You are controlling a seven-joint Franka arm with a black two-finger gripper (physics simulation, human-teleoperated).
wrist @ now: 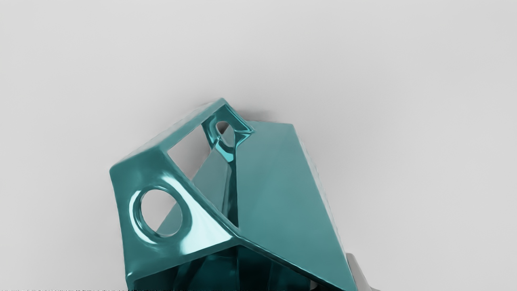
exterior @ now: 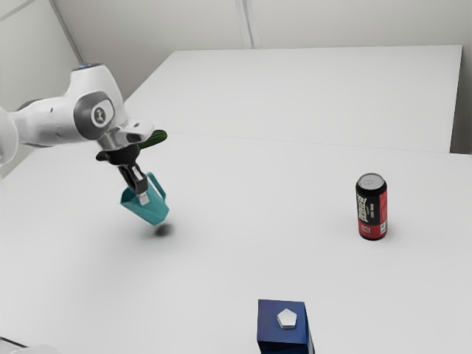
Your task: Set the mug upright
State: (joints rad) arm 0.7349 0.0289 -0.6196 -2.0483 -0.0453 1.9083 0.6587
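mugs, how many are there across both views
1. The teal mug is held tilted in the gripper, toward the exterior view's left; the wrist view has the same one close up. Another could be hidden behind the arm.

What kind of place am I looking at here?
Probably a computer-simulated robot workspace rather than a real kitchen: a white robot arm over a plain white table, and a glossy teal faceted mug beside a smooth, rendered-looking surface.

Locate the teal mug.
The teal mug is toward the exterior view's left, tilted, held by the end effector, just above its dark shadow on the white table.
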